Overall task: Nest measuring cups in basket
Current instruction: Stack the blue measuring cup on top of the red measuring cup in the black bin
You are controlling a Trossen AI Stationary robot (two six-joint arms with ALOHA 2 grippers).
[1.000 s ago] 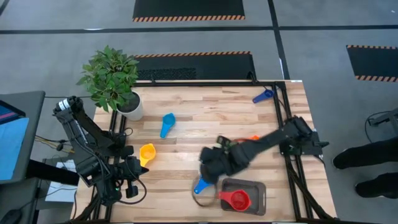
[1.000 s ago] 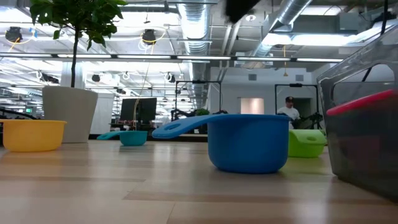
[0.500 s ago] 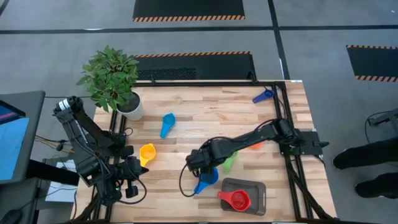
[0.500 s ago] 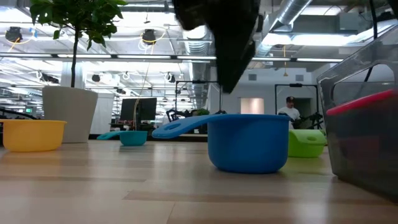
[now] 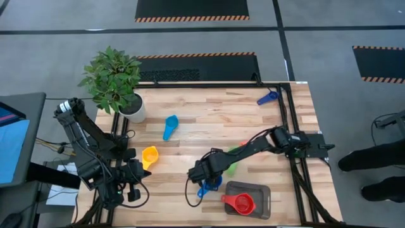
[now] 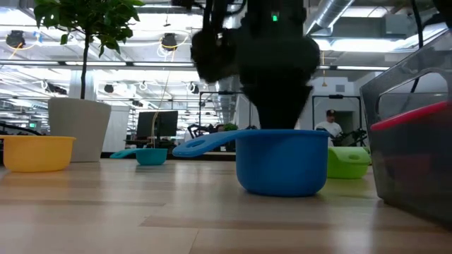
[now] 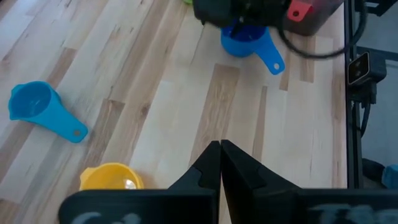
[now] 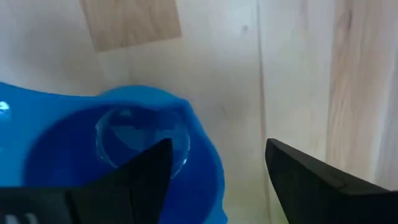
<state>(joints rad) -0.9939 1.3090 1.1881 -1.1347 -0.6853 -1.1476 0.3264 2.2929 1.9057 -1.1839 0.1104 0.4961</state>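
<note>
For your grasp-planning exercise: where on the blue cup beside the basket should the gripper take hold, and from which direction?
Probably the rim wall of the blue cup, from straight above. It sits upright, mouth open, so one finger can go inside and one outside. The right gripper hangs open over that rim.

No text, label, brand, number or sign can be read in any of the views

Table [image 5: 209, 126] showing pale wood planks w/ visible grain, smooth, semi-matt. Blue cup [image 8: 118, 155] looking like glossy plastic, catching light inside. Basket [image 5: 261, 196] appearing dark solid plastic, matt.
</note>
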